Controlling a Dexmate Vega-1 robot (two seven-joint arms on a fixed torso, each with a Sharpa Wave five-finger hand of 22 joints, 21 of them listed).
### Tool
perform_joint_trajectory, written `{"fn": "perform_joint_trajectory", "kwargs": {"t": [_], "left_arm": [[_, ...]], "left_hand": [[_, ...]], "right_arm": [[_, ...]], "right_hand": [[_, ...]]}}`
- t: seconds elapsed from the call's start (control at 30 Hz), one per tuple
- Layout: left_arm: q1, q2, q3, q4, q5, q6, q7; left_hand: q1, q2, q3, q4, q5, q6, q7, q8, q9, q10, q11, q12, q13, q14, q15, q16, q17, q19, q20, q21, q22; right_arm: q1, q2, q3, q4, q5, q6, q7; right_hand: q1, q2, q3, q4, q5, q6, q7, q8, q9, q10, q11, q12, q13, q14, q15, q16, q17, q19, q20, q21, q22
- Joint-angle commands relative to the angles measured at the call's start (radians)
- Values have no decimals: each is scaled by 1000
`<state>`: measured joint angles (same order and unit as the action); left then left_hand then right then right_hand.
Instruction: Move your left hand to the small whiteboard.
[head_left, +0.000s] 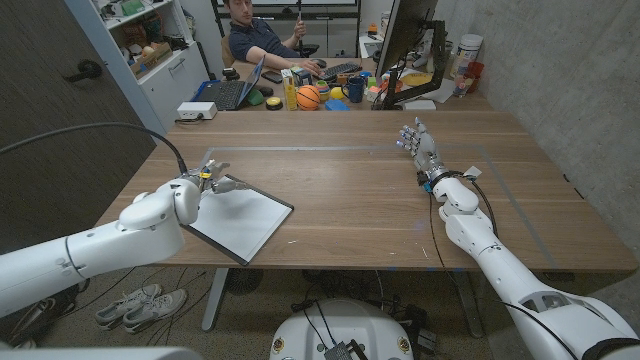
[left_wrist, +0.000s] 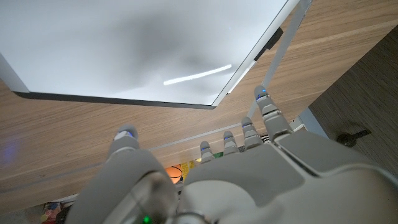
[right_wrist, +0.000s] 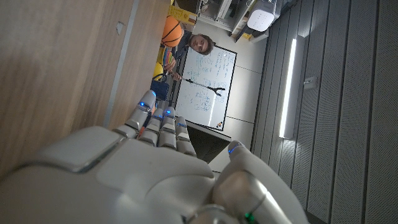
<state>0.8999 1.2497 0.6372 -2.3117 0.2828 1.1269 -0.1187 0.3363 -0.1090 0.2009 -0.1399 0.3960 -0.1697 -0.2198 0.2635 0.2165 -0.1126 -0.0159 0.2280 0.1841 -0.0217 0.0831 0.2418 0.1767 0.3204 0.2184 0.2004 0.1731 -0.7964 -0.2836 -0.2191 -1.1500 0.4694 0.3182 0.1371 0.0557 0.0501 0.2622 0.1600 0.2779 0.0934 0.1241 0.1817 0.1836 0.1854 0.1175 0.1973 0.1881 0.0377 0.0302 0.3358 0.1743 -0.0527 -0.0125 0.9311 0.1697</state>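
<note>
The left hand (head_left: 210, 180) hangs over the far left corner of the whiteboard (head_left: 243, 219), which lies flat near the table's (head_left: 350, 190) front left edge, turned at an angle. The hand holds nothing; its fingers are spread and reach forward, and in the left wrist view the fingertips (left_wrist: 262, 94) point at the board (left_wrist: 124, 50) from just beyond its dark-trimmed rim. They do not touch it. To finish well, the hand should, in my judgement, settle gently onto the white face rather than the rim, coming down slowly so the light board does not skid toward the table's edge, which is close. Nothing lies on the board or between hand and board, so the way looks free. Further right, the wood is bare in the middle. At the far edge sit a laptop (head_left: 228, 92), a basketball (head_left: 309, 96), a monitor (head_left: 405, 40) and small clutter, with a person (head_left: 262, 35) seated behind, all well apart from the work. The right hand (head_left: 418, 142) stands open on the right side, fingers pointing level toward the far edge, holding nothing.
</note>
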Motion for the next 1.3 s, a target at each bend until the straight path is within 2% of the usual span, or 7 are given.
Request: {"fn": "perform_joint_trajectory", "kwargs": {"t": [0.03,0.13,0.3,0.67,1.03,1.3], "left_arm": [[-50,21,43,-16,-11,26,-43],[-66,22,56,-16,-8,34,-60],[-75,22,68,-20,-2,42,-65],[-93,20,93,-31,9,64,-75],[-115,25,128,-46,39,93,-89],[-116,27,136,-51,47,98,-94]], "left_hand": [[36,-4,-5,-4,20,-37,-2,25,1,32,-90,-10,1,22,-16,-7,2,39,1,-1,1],[41,-5,-7,-3,23,-23,-2,28,0,47,-106,-9,1,28,-20,-9,2,43,1,-4,0],[49,-3,-10,0,27,15,-1,37,0,98,-102,0,2,57,-42,-6,3,48,1,-8,0],[82,16,-1,-1,34,94,-1,57,-1,133,-113,-7,4,99,-76,-3,3,73,0,-7,1],[128,41,19,-9,32,134,-2,65,-3,158,-114,-11,5,113,-99,-8,2,87,0,-9,0],[144,45,24,-13,30,141,-2,65,-4,155,-111,-16,5,107,-100,-13,2,89,0,-10,-1]], "right_arm": [[-1,4,-1,7,-3,15,-11],[-2,4,-1,7,-2,18,-13],[-6,3,-1,3,-2,19,-16],[-14,-1,0,-4,2,25,-17],[-24,-4,0,-14,6,27,-19],[-30,-6,-2,-25,5,24,-24]], "right_hand": [[-14,1,-7,1,5,-7,2,-2,4,-4,-6,-4,2,0,2,-1,5,1,-2,-5,2],[-16,1,-9,1,6,-11,3,-2,4,-9,-7,-6,2,-1,2,-3,5,1,-2,-8,2],[-18,1,-12,1,7,-17,1,-3,4,-14,-9,-7,2,0,2,-4,5,2,-3,-11,2],[-21,3,-16,1,9,-19,-1,-1,4,-15,-7,-7,3,-1,2,-7,5,3,-3,-18,2],[-23,5,-20,1,11,-20,-2,0,4,-16,-7,-6,3,0,0,-10,5,5,-1,-24,2],[-24,6,-23,1,12,-20,-1,2,4,-15,-9,-6,3,0,1,-11,5,5,-1,-28,2]]}}
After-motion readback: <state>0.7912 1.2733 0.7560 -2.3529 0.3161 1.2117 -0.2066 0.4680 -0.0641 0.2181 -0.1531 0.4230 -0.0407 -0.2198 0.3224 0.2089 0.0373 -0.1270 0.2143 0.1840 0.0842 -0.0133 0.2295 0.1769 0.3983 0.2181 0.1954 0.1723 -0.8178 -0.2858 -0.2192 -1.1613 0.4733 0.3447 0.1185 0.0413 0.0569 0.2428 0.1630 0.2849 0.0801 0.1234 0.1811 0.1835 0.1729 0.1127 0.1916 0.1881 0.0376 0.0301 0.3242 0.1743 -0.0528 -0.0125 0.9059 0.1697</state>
